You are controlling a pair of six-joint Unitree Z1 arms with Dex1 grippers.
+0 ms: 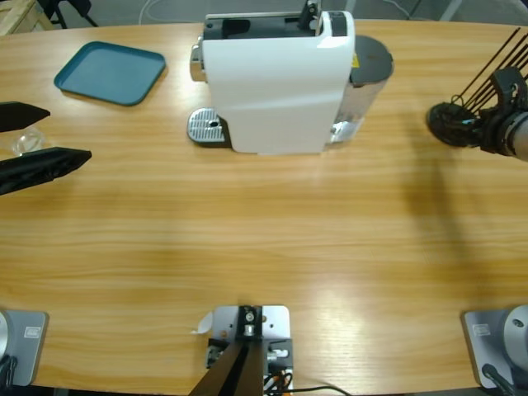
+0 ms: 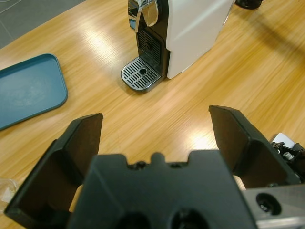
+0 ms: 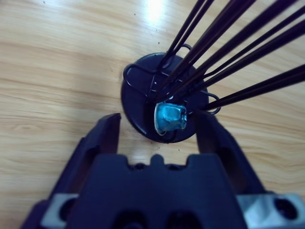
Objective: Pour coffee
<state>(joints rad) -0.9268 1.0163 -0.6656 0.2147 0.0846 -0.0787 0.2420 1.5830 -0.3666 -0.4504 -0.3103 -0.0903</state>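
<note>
No coffee shows in any view. The white coffee machine point(image 1: 276, 87) stands at the back middle, with its metal drip grille point(image 1: 206, 128) on its left end. My left gripper point(image 1: 66, 134) hovers open at the table's left edge, pointing at the grille point(image 2: 142, 74) from well back. A small clear thing point(image 1: 25, 142), hard to make out, lies on the table below, outside its jaws. My right gripper point(image 3: 158, 121) is open at the far right, its jaws on either side of a small blue capsule point(image 3: 170, 118) without touching it. The capsule sits in a black wire rack point(image 3: 138, 102).
A teal tray point(image 1: 110, 73) lies at the back left. The black wire rack point(image 1: 450, 124) stands on a round base, with thin rods rising from it. A grey water tank point(image 1: 371, 62) is on the machine's right end. Bare wood stretches across the table's front half.
</note>
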